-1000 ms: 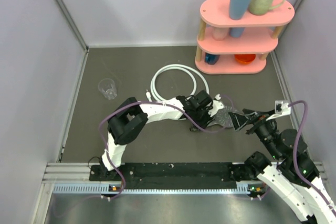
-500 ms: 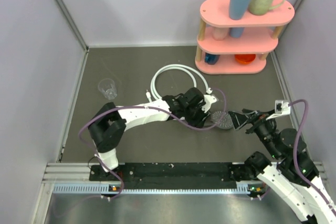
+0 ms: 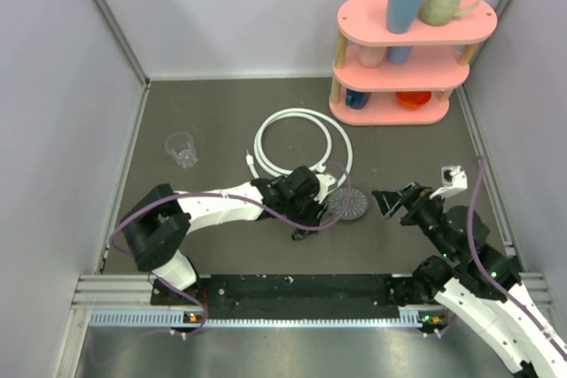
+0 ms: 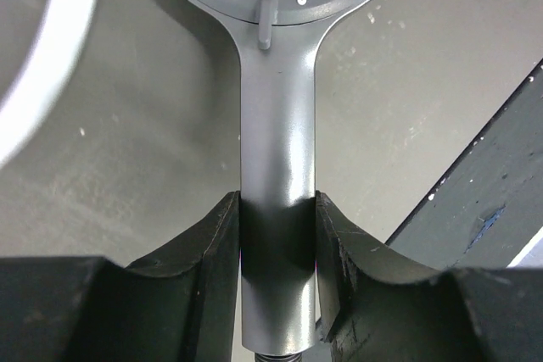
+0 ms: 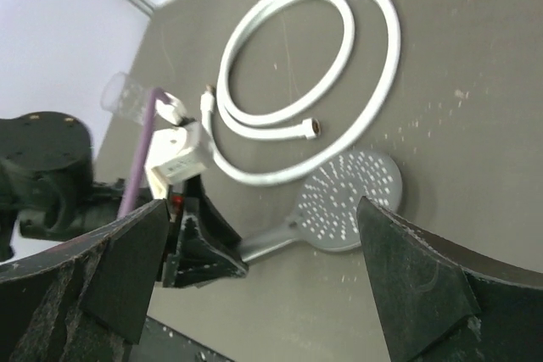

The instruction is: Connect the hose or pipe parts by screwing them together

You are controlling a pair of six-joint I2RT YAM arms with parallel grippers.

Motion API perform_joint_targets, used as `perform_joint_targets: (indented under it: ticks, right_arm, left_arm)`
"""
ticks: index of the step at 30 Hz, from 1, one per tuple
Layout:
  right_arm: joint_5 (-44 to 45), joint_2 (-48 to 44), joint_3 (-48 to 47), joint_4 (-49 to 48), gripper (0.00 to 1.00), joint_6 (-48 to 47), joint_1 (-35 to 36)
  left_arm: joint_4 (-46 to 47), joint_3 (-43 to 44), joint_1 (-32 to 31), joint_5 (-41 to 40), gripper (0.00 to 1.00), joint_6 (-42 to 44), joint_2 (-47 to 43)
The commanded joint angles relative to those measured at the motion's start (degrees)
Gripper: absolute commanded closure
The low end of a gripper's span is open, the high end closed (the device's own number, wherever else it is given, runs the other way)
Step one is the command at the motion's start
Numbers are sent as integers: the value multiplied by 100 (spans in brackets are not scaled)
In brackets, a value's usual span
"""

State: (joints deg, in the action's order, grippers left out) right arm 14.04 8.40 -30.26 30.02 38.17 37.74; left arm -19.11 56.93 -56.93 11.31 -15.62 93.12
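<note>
Glossy grey plastic shower head (image 4: 276, 150), smooth white hose (image 4: 51, 57), matt scuffed tabletop (image 4: 144, 175).

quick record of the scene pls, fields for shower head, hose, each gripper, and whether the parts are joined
shower head: face up, handle toward the left arm
hose: looped on the table, both ends free
left gripper: shut on the shower head's handle
right gripper: open, empty, beside the shower head
joined: no
other: cup, shelf

Grey table (image 3: 204, 104) carries hose (image 3: 301, 111), shower head (image 3: 345, 204), cup (image 3: 182, 150), pink shelf (image 3: 356, 22).
</note>
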Motion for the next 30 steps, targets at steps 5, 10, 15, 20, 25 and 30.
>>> perform_joint_targets:
  ticks: [5, 10, 15, 20, 25, 30]
  right_arm:
    - [-288, 1618, 336, -22, 12, 1208, 23]
    - [-393, 1998, 722, -591, 20, 1789, 14]
    - [-865, 1911, 1671, -1892, 23, 2010, 14]
    - [-992, 2060, 2050, -2607, 23, 2018, 14]
    - [-745, 2551, 2025, -3176, 24, 1852, 6]
    - [-780, 3481, 1743, -3441, 32, 1772, 14]
  left_arm:
    - [742, -955, 24, -147, 100, -1461, -585]
    - [1023, -1201, 32, 266, 100, -1857, -506]
    - [1498, -1465, 24, 556, 100, -2042, -550]
    - [1586, -1518, 24, 592, 100, -2042, -549]
    - [1858, -1667, 24, 697, 100, -2130, -506]
    - [2245, -1790, 24, 811, 100, -2244, -470]
